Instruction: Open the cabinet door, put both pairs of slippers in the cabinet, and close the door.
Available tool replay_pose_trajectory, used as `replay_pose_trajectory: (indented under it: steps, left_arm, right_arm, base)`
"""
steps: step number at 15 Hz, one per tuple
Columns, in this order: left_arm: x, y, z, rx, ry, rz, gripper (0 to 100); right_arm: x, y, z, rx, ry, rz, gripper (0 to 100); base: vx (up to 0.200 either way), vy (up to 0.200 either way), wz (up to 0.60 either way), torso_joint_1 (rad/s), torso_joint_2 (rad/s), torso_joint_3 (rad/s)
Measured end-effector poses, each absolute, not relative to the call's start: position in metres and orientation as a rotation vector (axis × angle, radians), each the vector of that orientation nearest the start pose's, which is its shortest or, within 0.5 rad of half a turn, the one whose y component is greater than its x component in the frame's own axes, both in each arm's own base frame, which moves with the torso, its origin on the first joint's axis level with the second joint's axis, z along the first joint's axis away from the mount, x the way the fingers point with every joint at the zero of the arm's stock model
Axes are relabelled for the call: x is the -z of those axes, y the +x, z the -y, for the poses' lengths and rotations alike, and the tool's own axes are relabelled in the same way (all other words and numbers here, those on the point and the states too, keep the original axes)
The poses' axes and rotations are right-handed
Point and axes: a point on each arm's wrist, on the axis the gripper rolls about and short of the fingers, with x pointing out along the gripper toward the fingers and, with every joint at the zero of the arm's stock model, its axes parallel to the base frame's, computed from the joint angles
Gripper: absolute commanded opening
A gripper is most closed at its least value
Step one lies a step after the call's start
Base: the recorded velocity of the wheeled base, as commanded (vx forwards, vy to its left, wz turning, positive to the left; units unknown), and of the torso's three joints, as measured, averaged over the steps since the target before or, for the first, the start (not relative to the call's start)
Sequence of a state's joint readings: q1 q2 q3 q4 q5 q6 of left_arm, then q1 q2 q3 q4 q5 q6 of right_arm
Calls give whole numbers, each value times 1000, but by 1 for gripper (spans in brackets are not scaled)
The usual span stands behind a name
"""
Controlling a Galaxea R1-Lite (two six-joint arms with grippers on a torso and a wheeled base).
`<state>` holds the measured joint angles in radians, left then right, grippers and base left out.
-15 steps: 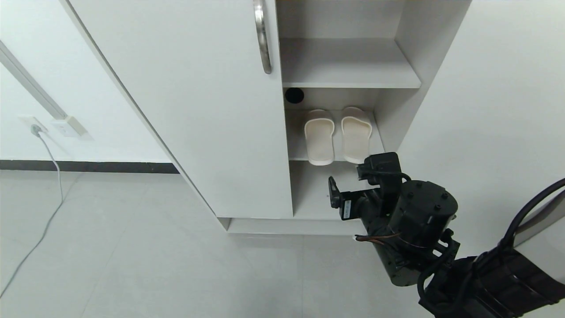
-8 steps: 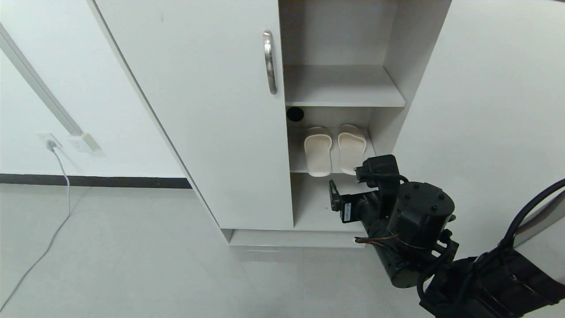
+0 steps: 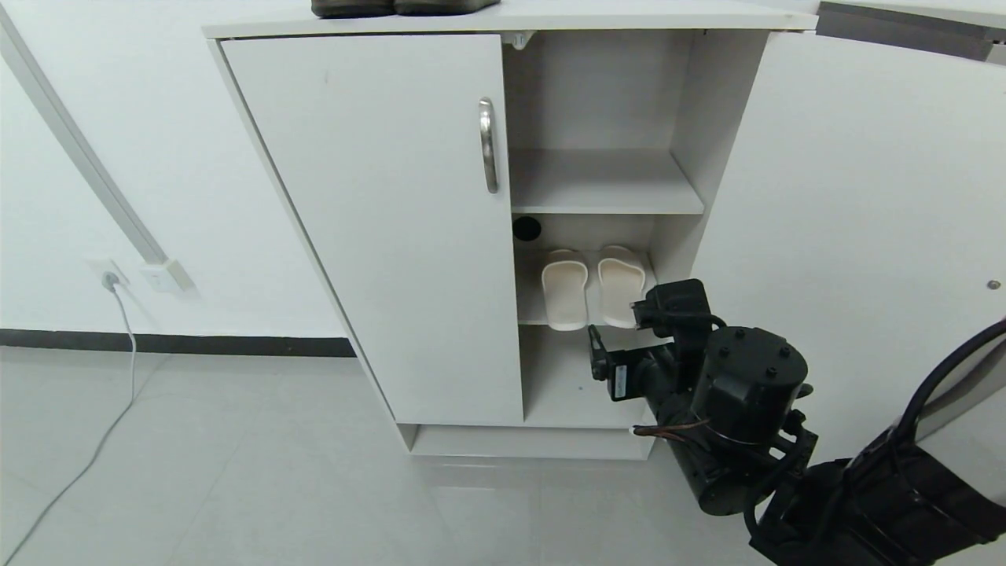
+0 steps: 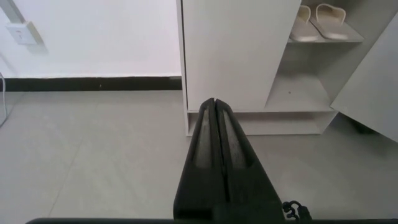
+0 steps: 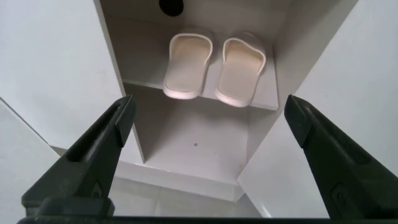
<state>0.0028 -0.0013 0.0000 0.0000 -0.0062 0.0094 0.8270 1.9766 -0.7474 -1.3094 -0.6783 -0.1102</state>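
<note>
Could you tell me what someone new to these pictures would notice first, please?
A pair of cream slippers sits side by side on the middle shelf of the white cabinet. The cabinet's right door stands open and its left door is shut. The right gripper hangs open in front of the open half. What looks like a dark pair of footwear rests on the cabinet's top.

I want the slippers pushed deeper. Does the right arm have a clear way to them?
Likely yes. The right door stands open, and the open right gripper faces the slippers with nothing between them.
</note>
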Motion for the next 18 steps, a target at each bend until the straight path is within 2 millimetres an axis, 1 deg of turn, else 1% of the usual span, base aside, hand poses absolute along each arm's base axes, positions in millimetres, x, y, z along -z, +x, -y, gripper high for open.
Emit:
replay_pose_trajectory:
  steps: [2,18]
  left_arm:
    - [-75,-23,0,4,9,1,0]
    - [-75,-23,0,3,9,1,0]
  right_arm:
    - [-143,243,-244,-146,-59,62,100]
    - [-130,239,-238,-154,-104,23,100]
  base:
    - [0,0,0,0,0,0]
    - [0,200,0,4,1,4]
